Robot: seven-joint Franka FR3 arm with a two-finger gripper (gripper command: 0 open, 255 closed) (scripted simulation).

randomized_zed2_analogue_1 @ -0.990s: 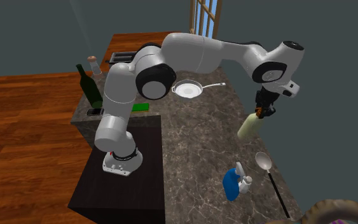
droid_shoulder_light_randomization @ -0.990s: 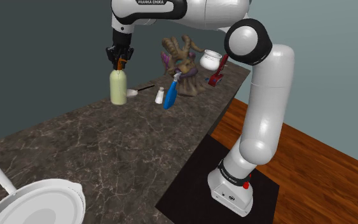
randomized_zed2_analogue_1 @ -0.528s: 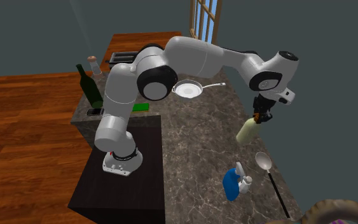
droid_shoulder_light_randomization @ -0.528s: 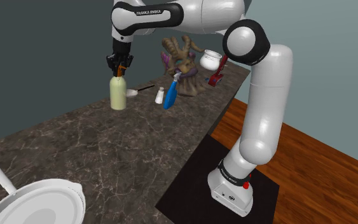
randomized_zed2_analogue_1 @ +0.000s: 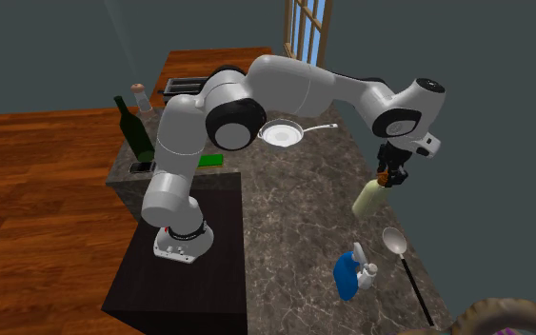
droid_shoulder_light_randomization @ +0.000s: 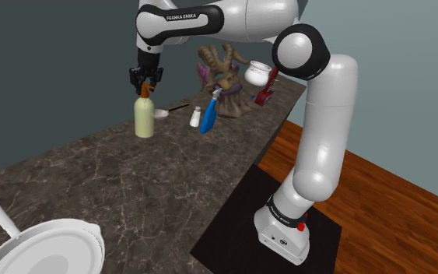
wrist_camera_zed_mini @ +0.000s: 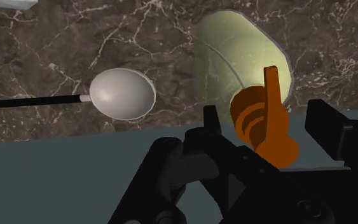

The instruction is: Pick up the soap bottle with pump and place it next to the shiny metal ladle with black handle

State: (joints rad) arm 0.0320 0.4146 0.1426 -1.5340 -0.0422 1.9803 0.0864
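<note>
1. Since a second ago, the pale green soap bottle has come down out of its tilt and stands upright on the dark marble desk.
2. Jaws released: they straddle its orange pump without clasping it.
3. On the shoulder view's right, just beside the bottle, lies the ladle, then a blue spray bottle.

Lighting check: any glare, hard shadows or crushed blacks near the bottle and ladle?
Shoulder view: flat light, no distinct cast shadow under the bottle on the counter. Second exterior view: same even light; the ladle bowl reads pale grey, no hot spot. Wrist view: soft sheen on the ladle bowl, no blown glare; the black gripper stays mostly dark with faint shading.
</note>
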